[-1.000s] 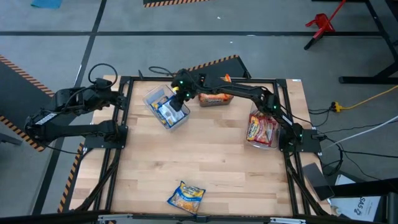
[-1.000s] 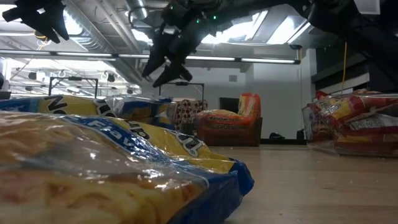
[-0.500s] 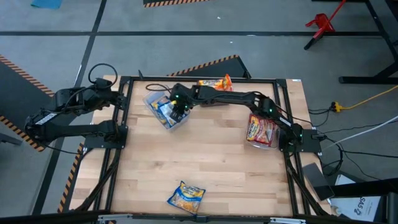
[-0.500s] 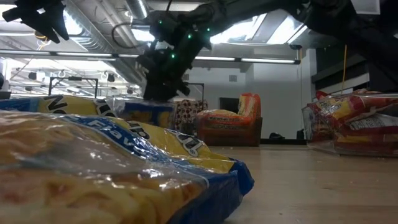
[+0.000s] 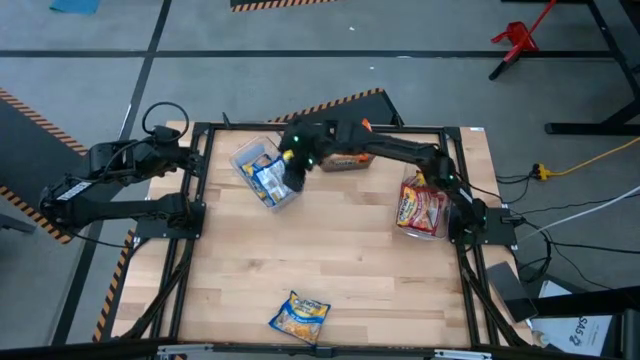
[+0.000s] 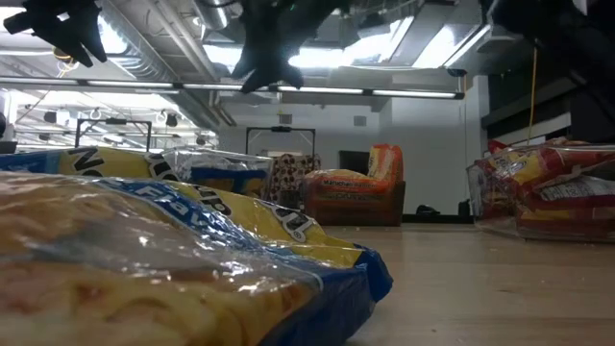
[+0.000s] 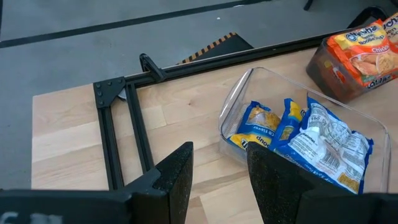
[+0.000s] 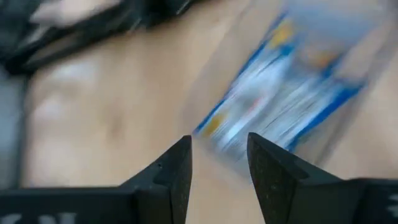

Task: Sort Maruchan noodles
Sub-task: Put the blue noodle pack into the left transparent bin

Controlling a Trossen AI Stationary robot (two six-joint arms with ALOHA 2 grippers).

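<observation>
Starting from the left, the left gripper (image 5: 185, 158) is parked at the worktop's (image 5: 330, 250) left edge, fingers a bit apart with nothing between them. Next over, the clear bin (image 5: 266, 172) near the back left has the blue-and-yellow noodle packets (image 7: 301, 138) in it, so that kind looks mostly sorted. The right gripper (image 5: 297, 178) hangs just over that bin's inner side; its fingers (image 8: 171, 177) show a gap with nothing in it, though the wrist picture is smeared, so I'd say probably empty rather than swear to it. Just beyond sit the orange packets (image 5: 345, 157) at the back middle, and over on the right the red-and-silver packets (image 5: 420, 208) are piled in their own bin (image 5: 424, 232). What's left, as far as I can see: one blue-and-yellow packet (image 5: 299, 317) lying loose at the front edge, well apart from everything. So nearly done, one stray to go.
</observation>
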